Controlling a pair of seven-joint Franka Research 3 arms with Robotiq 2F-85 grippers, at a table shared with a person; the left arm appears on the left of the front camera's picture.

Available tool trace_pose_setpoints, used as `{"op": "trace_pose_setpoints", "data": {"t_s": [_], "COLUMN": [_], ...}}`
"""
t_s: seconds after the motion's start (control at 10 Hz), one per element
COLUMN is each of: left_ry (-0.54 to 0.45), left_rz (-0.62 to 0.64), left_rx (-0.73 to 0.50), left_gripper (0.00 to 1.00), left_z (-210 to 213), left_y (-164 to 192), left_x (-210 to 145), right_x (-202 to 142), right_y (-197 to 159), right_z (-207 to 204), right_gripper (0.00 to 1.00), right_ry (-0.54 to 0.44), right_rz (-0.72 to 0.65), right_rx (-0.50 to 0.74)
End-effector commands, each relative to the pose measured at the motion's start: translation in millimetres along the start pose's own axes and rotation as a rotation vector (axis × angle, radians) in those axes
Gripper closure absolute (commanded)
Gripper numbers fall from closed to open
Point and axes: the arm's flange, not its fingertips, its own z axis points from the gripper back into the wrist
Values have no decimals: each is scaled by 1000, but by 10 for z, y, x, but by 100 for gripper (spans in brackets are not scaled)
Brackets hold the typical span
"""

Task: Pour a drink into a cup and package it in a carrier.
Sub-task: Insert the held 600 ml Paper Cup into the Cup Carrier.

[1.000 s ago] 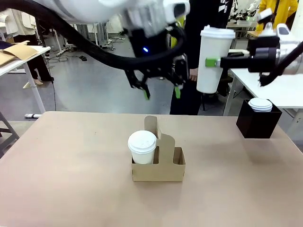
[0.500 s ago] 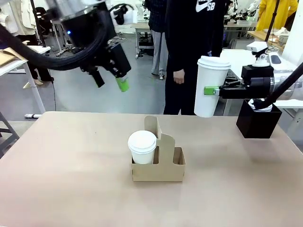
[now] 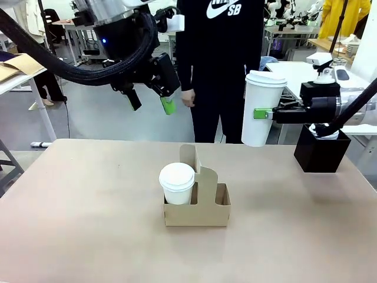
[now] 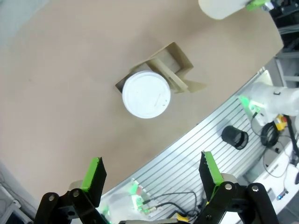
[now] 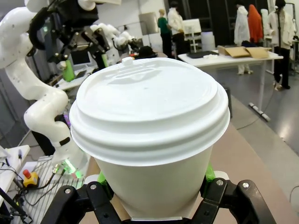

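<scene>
Right wrist view: lidded cup in grip.
Right gripper (image 5: 156, 205) clamps the white paper cup (image 5: 154, 186) upright between green pads; domed white lid (image 5: 148, 105) on top. Left arm (image 5: 42, 100), white, rises at far left.

**Colours on and above the table**

The table (image 3: 88, 224) is a plain, matt beige-brown. The carrier (image 3: 203, 206) is brown cardboard, unprinted. The cup in the carrier (image 3: 177, 184) is plain white, lid and wall alike. The raised cup (image 3: 261, 109) is the same plain white, with a white domed lid. The left tool (image 3: 150, 101) is black with bright green pads, on a white arm with a small blue light. The right tool (image 3: 263, 112) is black with green pads too. The box (image 3: 321, 154) is black, with a white stack (image 3: 323, 131) on top. The person's top (image 3: 221, 53) is black with white lettering.
</scene>
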Motion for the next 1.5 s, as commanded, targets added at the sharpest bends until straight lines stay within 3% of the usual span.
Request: {"op": "trace_pose_setpoints", "data": {"t_s": [0.0,0.4,0.7,1.4], "left_ry": [-56,-184,-193,-168], "left_rz": [-16,-128,-159,-144], "left_rx": [-45,-43,-134,-86], "left_gripper": [0,0,0,0], "left_z": [-78,-214,-334,-286], "left_y": [371,1008,1393,1325], "left_x": [-185,-581,-732,-697], "right_x": [-201,-744,-968,-1414], "right_y": [-109,-110,-24,-127], "right_z": [-218,-595,-771,-1068], "right_gripper": [20,20,20,20], "right_ry": [-54,-100,-96,-65], "right_rz": [1,60,70,77], "right_rx": [107,250,316,378]}}
